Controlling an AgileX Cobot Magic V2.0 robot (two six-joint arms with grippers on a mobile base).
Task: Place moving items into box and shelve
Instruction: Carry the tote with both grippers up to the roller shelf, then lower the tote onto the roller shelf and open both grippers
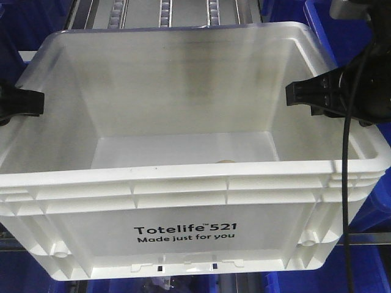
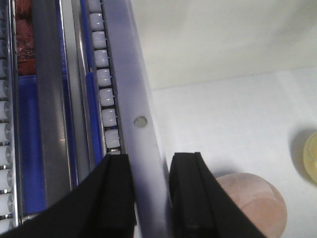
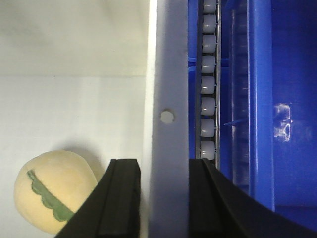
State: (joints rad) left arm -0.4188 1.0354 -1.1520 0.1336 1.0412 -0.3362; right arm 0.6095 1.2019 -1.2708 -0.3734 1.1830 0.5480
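The white box (image 1: 183,201), printed "Totelife 521", fills the front view. My left gripper (image 1: 21,102) is shut on its left rim and my right gripper (image 1: 308,97) on its right rim. In the left wrist view the left gripper (image 2: 151,198) straddles the box wall (image 2: 141,144). A pinkish ball (image 2: 257,203) and a pale yellow item (image 2: 311,158) lie on the floor inside. In the right wrist view the right gripper (image 3: 164,198) straddles the box rim (image 3: 168,74). A yellow-orange ball with a green stripe (image 3: 54,193) lies inside by the wall.
The shelf rails with white rollers show behind the box (image 1: 165,12), left of it (image 2: 104,74) and right of it (image 3: 208,89). Blue bins stand at the right (image 1: 360,36) and beyond the rollers (image 3: 287,99). A cable (image 1: 347,183) hangs down the box's right side.
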